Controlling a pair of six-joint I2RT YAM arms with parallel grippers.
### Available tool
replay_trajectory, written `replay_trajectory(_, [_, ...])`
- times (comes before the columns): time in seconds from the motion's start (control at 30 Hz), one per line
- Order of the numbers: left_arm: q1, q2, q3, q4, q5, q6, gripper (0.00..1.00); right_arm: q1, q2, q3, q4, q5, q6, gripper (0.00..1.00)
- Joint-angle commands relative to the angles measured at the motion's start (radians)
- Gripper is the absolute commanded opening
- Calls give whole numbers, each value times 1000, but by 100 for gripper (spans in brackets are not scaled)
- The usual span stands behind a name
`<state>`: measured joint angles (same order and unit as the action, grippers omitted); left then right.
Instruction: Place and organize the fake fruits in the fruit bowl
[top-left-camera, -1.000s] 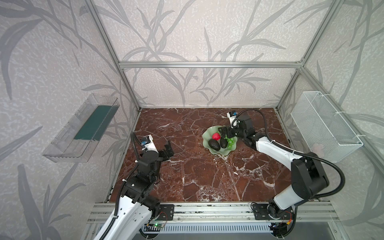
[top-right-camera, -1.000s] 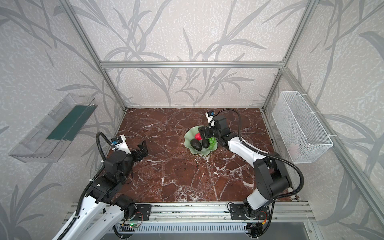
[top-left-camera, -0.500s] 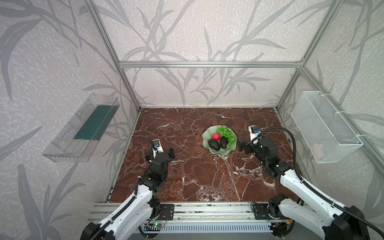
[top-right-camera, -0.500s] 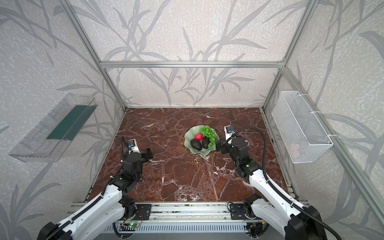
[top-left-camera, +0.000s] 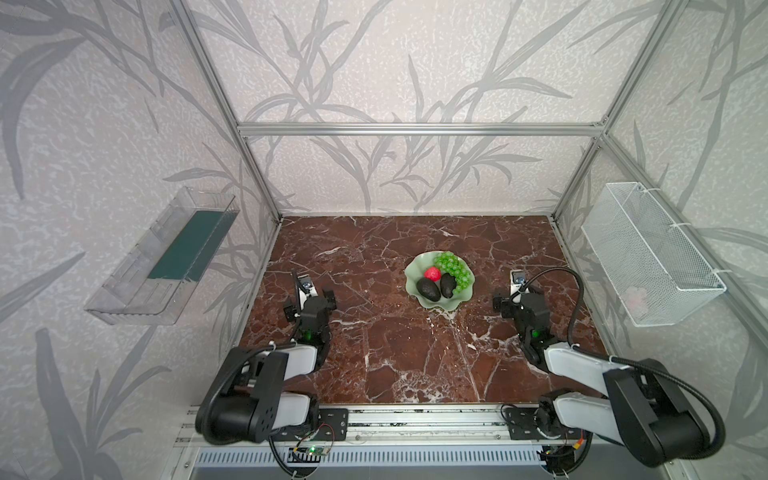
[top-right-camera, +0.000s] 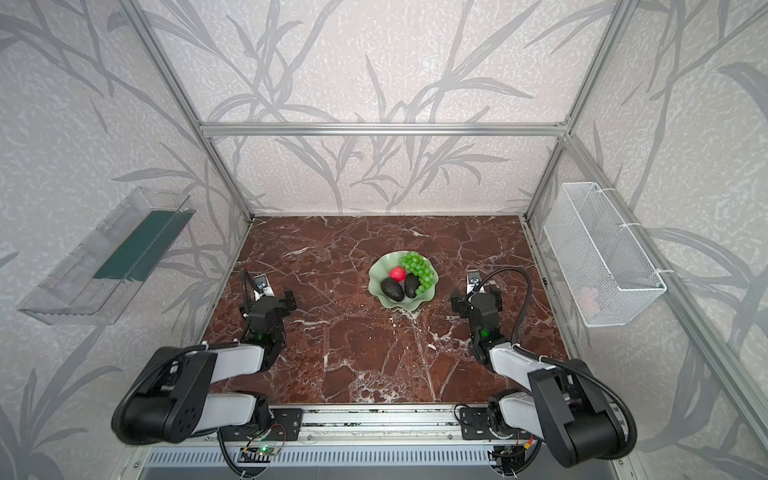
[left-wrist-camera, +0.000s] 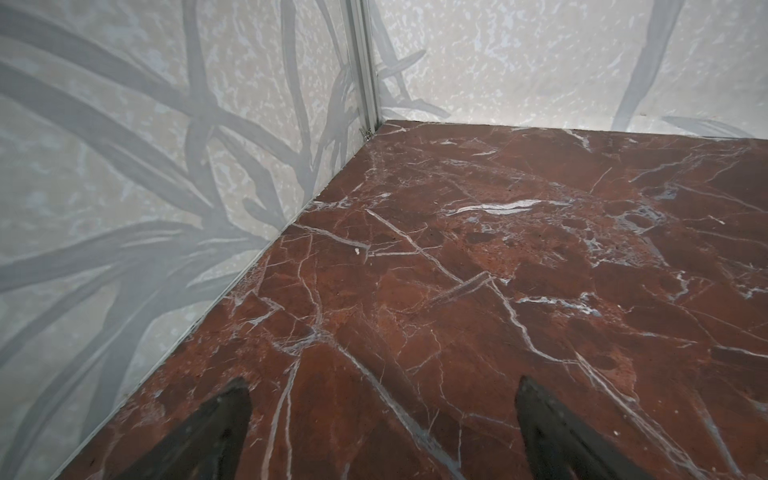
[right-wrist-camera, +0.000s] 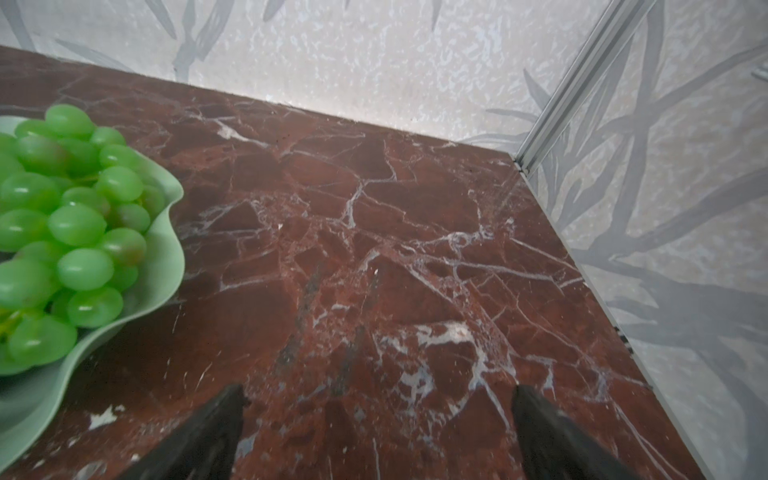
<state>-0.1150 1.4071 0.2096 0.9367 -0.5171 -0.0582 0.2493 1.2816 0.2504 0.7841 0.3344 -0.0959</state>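
While grapes (top-left-camera: 455, 270) lie in fruit bowl (top-left-camera: 415, 277), right arm (top-left-camera: 575, 365) drawn back

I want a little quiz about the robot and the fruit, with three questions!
1. True or false: the green grapes lie on the marble table, outside the mint-green fruit bowl.
2. How many avocados are in the bowl? A) one B) two C) three
3. Fill in: the left gripper and the right gripper both have their fingers ____ and hold nothing.
Key: 1 false; 2 B; 3 open.
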Motion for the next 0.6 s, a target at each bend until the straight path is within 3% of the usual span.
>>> replay_trajectory(0.0, [29,162,35,310,83,64,99,-19,107,-16,294,-45,-41,99])
replay_trajectory(0.07, [17,221,73,314,70,89,99,-26,219,-24,424,-89,-61,99])
replay_trajectory(0.17, [33,144,149,27,76,28,99,-15,394,-28,617,-87,-95,99])
replay_trajectory(0.27, [60,189,141,119,105,33,99,-23,311,10,415,-119,-78,99])
replay_trajectory(0.37, [61,163,155,44,105,14,99,-31,353,15,479,-115,-80,99])
replay_trajectory(0.57, [58,186,138,116,112,37,99,-31,342,16,457,-112,-75,99])
